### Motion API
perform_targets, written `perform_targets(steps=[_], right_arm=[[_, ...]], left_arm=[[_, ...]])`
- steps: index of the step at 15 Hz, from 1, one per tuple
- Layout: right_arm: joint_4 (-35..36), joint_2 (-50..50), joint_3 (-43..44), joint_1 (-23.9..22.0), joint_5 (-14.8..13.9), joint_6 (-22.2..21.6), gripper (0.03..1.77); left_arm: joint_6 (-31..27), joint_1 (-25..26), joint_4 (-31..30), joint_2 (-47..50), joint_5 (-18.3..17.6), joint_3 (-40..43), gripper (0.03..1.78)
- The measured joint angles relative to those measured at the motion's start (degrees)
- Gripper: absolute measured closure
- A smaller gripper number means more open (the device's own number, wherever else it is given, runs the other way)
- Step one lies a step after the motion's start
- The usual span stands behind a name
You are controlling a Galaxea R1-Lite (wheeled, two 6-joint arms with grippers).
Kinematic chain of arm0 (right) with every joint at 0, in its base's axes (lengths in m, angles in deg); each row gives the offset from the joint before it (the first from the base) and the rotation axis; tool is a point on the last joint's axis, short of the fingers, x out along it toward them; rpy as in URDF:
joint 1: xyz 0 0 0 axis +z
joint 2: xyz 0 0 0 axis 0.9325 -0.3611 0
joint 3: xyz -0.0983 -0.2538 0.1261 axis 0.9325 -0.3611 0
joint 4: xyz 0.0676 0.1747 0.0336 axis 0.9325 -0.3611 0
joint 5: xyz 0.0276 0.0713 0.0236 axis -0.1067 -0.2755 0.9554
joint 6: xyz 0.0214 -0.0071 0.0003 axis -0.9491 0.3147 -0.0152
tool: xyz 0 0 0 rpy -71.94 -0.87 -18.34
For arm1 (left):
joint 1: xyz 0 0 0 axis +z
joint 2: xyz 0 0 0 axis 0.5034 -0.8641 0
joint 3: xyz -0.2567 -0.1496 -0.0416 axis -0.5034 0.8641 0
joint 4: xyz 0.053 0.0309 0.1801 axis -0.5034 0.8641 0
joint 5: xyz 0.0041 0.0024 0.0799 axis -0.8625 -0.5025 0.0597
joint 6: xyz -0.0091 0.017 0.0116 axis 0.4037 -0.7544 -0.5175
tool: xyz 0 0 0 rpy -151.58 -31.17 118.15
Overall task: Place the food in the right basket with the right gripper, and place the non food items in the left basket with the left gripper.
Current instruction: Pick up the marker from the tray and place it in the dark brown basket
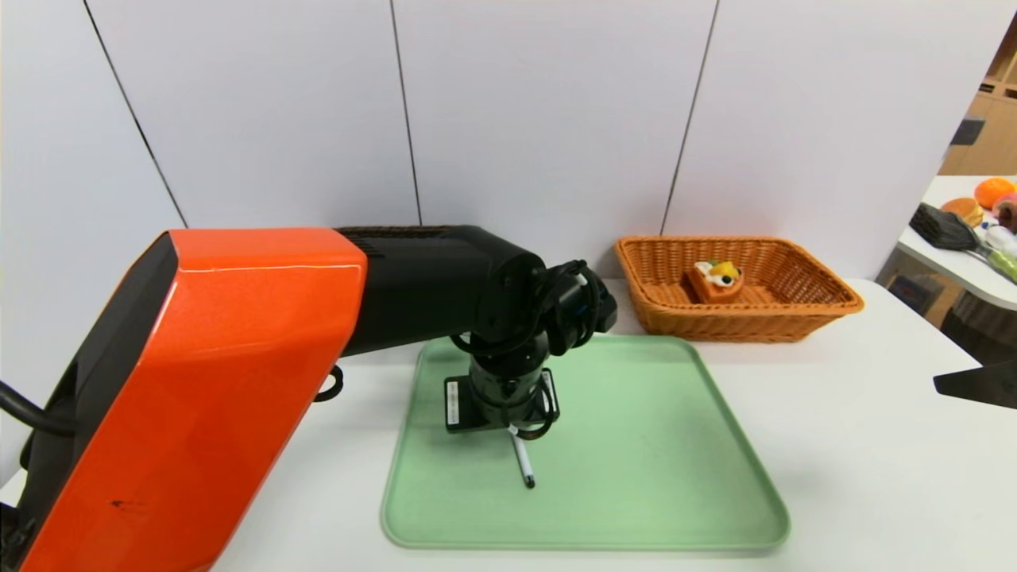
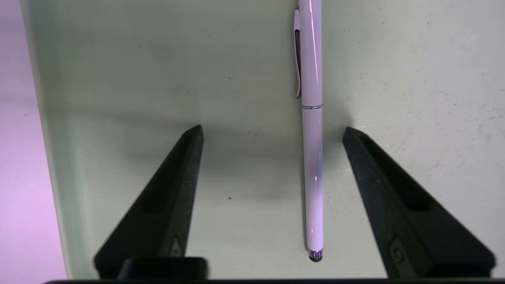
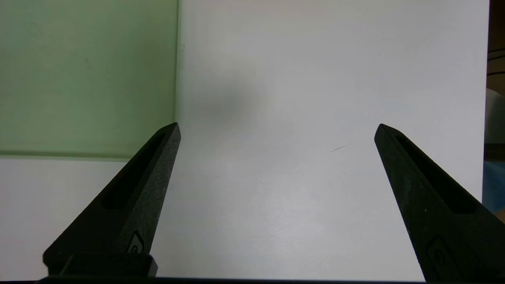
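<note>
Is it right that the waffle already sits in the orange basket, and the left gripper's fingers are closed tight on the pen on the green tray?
Not quite. The waffle is in the orange basket, and the pen lies on the green tray, but the left gripper has not gripped it: the left wrist view shows its fingers apart on either side of the pen.

pen showing glossy white plastic, metal ring | tray looking matt green plastic | right basket showing woven wicker | fingers appearing matt black, grainy

one pen, one tray, one basket, one waffle
</note>
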Motion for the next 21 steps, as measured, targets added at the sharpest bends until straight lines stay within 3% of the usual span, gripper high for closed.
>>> perform_targets(steps=[4,5,6,14,21], right_arm=[[0.0,0.4,0.3,0.0,-0.1,0.2,0.1],[0.0,0.5,0.3,0.0,-0.1,0.2,0.1],[0.0,0.5,0.4,0.0,-0.1,0.1,0.1],[0.0,0.9,0.4,0.0,-0.1,0.0,0.1],[-0.1,0.8,-0.4,0.0,0.2,-0.1,0.1]], left_arm=[[0.3,0.1,0.0,0.0,0.0,0.0,1.04],[0.6,0.1,0.1,0.0,0.0,0.0,1.34],[0.7,0.1,0.2,0.0,0.0,0.0,1.75],[0.9,0.7,0.0,0.2,0.0,0.0,1.75],[0.1,-4.4,-1.9,5.5,-2.2,0.0,1.75]])
